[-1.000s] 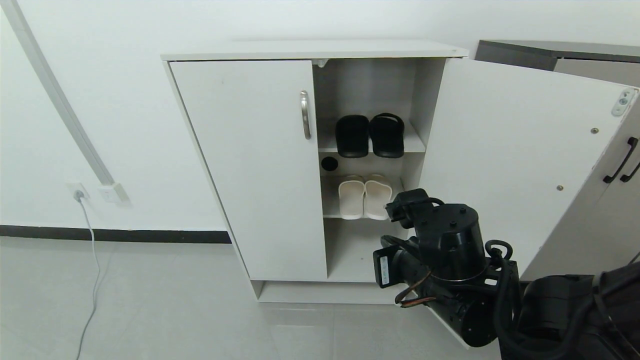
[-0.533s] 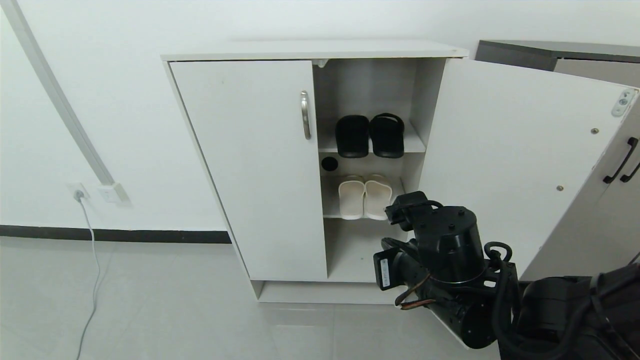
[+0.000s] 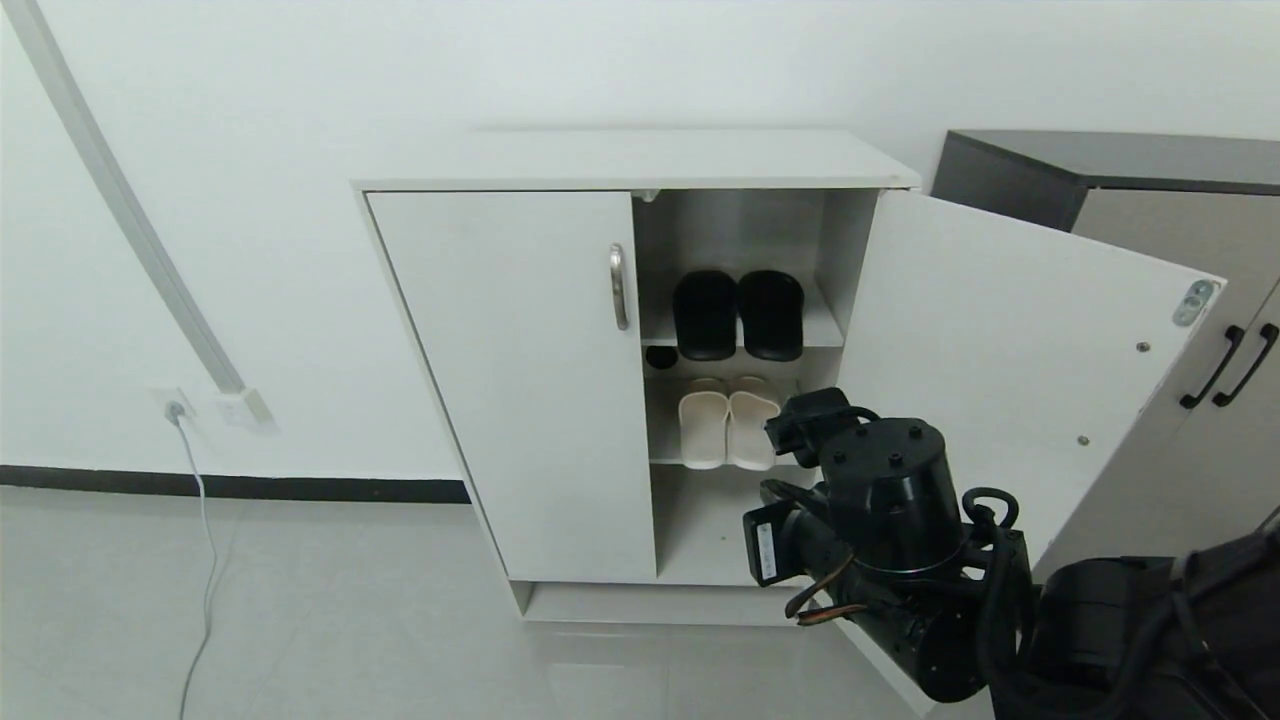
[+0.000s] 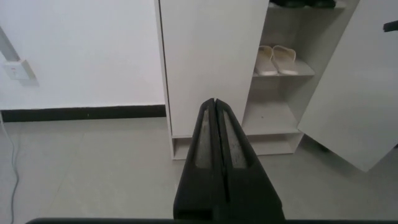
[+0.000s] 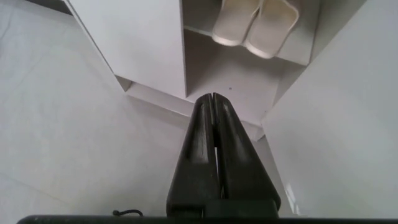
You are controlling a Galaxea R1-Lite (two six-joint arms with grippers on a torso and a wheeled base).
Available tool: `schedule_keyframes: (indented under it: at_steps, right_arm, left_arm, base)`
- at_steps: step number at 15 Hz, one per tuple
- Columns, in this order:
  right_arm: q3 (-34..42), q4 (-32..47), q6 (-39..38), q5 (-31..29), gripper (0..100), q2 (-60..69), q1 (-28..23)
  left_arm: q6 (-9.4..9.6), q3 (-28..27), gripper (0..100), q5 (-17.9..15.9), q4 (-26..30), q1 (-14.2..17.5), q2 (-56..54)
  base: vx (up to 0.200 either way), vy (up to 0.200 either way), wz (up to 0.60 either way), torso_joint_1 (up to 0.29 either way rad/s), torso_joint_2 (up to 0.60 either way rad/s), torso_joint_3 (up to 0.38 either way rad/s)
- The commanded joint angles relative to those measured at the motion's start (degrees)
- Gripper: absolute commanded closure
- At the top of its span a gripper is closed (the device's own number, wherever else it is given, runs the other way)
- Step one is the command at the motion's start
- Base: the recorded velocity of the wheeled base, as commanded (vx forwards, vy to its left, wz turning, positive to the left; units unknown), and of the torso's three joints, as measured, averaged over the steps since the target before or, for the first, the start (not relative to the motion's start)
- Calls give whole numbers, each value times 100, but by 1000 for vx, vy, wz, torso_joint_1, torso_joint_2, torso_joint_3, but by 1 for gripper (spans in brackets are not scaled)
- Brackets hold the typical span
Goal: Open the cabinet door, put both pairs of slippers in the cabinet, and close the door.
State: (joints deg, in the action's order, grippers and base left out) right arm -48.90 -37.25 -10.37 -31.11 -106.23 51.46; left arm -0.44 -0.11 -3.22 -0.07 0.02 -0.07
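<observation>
The white cabinet [image 3: 640, 160] has its left door [image 3: 520, 380] shut and its right door [image 3: 1000, 340] swung wide open. A black pair of slippers [image 3: 738, 315] sits on the upper shelf, and a white pair of slippers [image 3: 728, 428] on the middle shelf. My right arm [image 3: 880, 500] hangs low in front of the open side, just right of the white pair. My right gripper [image 5: 213, 96] is shut and empty, pointing at the bare bottom shelf [image 5: 230, 74] below the white slippers [image 5: 255, 22]. My left gripper [image 4: 214, 101] is shut and empty, well back from the cabinet, facing the left door [image 4: 211, 56].
A grey cabinet [image 3: 1150, 190] with black handles [image 3: 1230, 365] stands just right of the open door. A wall socket with a cable [image 3: 175, 410] and a slanted grey duct [image 3: 120, 200] are at the left. Bare tiled floor [image 3: 300, 620] lies in front and to the left.
The head camera has shifted, so the cabinet sits lower and looks a little smaller. The right arm has stayed in nearly the same place. Both slipper pairs stay put.
</observation>
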Motion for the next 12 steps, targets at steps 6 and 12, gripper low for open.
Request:
schedule_keyframes:
  at_steps: [6,12]
  right_arm:
    - [-41,-1,9,0,100,-21,5]
    - [-50,-1,18,0,100,-21,5]
  left_arm:
    - [0,2,100,5,-1,6,7]
    - [0,2,100,-3,-1,6,7]
  base:
    - [0,0,0,128,-462,-339]
    - [0,0,0,168,-484,-321]
